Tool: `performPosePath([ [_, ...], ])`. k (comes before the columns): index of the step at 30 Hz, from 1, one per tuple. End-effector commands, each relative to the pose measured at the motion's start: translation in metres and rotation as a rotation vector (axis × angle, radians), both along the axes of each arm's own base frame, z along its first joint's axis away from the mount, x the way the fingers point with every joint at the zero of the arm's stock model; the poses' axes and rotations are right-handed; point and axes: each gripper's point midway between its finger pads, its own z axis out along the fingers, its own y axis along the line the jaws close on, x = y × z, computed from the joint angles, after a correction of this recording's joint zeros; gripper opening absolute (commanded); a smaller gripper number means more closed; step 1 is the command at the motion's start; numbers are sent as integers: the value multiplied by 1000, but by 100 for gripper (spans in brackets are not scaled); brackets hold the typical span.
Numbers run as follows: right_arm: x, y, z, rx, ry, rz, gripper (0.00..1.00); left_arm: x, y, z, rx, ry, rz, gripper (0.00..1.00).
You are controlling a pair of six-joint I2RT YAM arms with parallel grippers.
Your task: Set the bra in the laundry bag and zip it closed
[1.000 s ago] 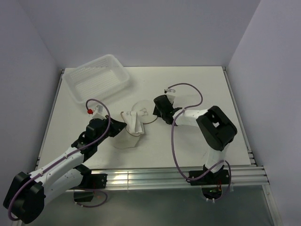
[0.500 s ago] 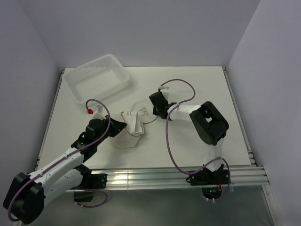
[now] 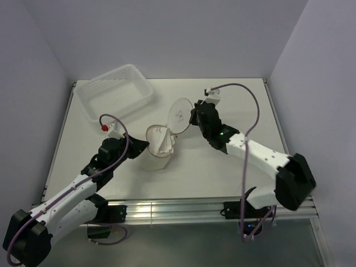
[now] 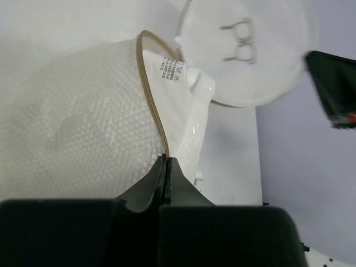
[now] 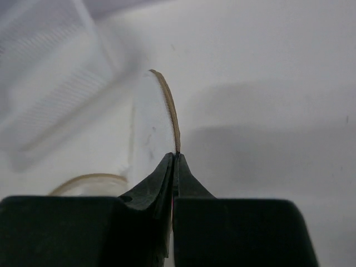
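Note:
The laundry bag [image 3: 151, 162] is a white mesh pouch standing near the table's middle, its tan-edged rim open. My left gripper [image 3: 146, 146] is shut on the near-left side of that rim [image 4: 149, 83], jaws pressed together on the tan edge. The bra [image 3: 162, 142], pale cream with a printed label [image 4: 173, 69], sticks out of the bag's mouth. The round lid [image 3: 181, 113] with the black bra icon [image 4: 240, 34] is raised on edge. My right gripper [image 3: 192, 118] is shut on the lid's tan rim [image 5: 169, 119].
A white perforated plastic basket [image 3: 114, 93] stands at the back left of the table and shows blurred in the right wrist view [image 5: 39, 67]. The right arm's purple cable [image 3: 247, 103] arcs over the back right.
My right gripper has shut on the lid's rim and raised it up and back, so the lid now stands on edge. The right arm has stretched out. The left gripper kept its hold.

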Motion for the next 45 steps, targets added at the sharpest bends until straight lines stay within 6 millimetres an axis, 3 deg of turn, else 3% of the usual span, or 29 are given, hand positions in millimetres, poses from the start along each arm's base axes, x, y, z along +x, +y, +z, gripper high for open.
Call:
performPosePath([
  [1,-17,-15,105,55,-220,-19,0,11,-1,50,-26,-118,-2,0],
  [4,-39,-21,149,56,-277,7,0,17,2,76,-54,-162,17,0],
  [5,-47,-16,173,69,-308,32,0,17,-1,97,-77,-193,-1,0],
  [6,-52,-15,182,67,-316,44,0,18,-2,105,-77,-206,-6,0],
  [9,-67,-7,182,25,-291,87,0,20,-4,119,-72,-222,-20,0],
  [10,-68,-7,179,28,-292,87,0,22,-3,115,-63,-218,-15,0],
  [11,-67,-6,161,3,-266,90,0,24,-1,97,-41,-185,-3,0],
  [13,-63,-10,151,-33,-250,64,0,27,0,87,-52,-178,-4,0],
  [14,-64,-9,163,-24,-268,72,0,32,2,86,-58,-175,-1,0],
  [16,-72,-6,193,0,-307,107,0,31,-3,107,-70,-208,-40,0],
  [17,-78,-10,231,23,-373,113,0,33,-3,144,-84,-279,-39,0],
  [19,-95,-12,265,38,-430,122,0,30,3,169,-51,-326,-30,0],
  [20,-101,-15,284,54,-461,130,0,26,8,192,-43,-379,-22,0],
  [22,-105,-12,279,58,-445,160,0,25,13,183,-11,-357,-9,0],
  [25,-101,21,217,88,-333,236,0,31,14,117,40,-228,4,0],
  [26,-98,30,184,47,-268,251,0,31,12,93,40,-194,0,0],
  [28,-96,40,151,-1,-195,257,0,30,5,73,32,-150,-30,0],
  [29,-100,42,143,-19,-188,252,0,31,2,76,16,-162,-41,0],
  [32,-106,37,149,-49,-205,221,0,35,-9,85,-14,-174,-82,0],
  [33,-111,38,143,-90,-187,228,0,37,-11,89,-22,-188,-89,0],
  [34,-113,37,146,-104,-192,222,0,41,-15,81,-14,-167,-96,0],
  [37,-117,27,146,-131,-193,198,0,44,-30,87,-45,-178,-152,0],
  [42,-124,1,162,-124,-221,151,0,40,-34,122,-16,-245,-166,0],
  [45,-129,-2,164,-144,-222,144,0,38,-33,107,8,-212,-174,0],
])
